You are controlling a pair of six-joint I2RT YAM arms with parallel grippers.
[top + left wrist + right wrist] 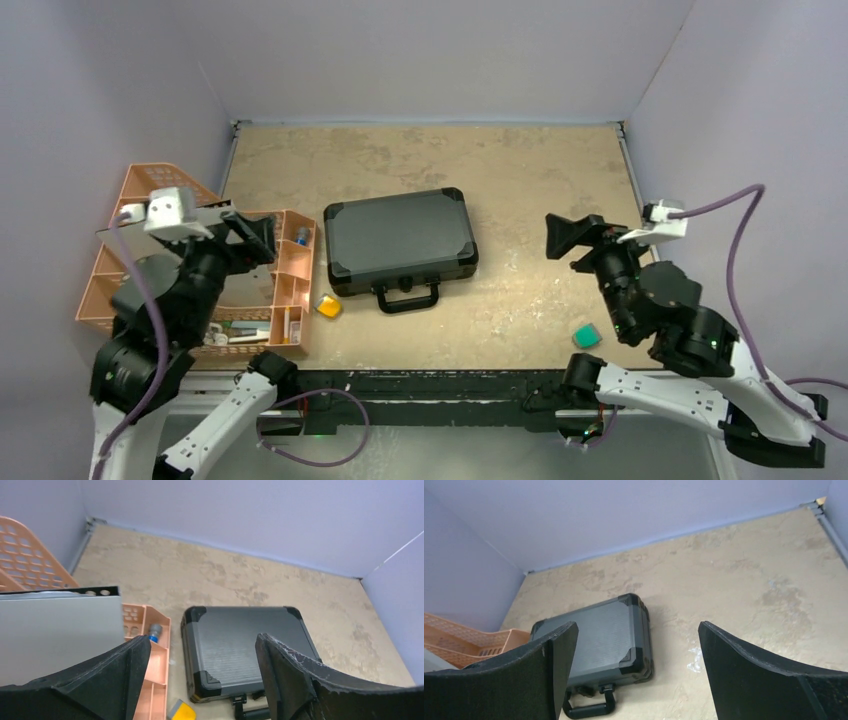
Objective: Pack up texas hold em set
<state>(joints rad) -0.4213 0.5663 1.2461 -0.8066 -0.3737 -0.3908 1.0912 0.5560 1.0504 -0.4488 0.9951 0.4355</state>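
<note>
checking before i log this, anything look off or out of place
Nothing spilled. The case lies shut, slightly skewed. Loose beside it: a yellow block at its near left corner, a green block farther right.

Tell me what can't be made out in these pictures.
- Inside of the case: all views, shut lid hides it.
- Tray contents: top view, left arm covers much, the rest too small.
- Yellow block: left wrist view, cut by the bottom edge.
</note>
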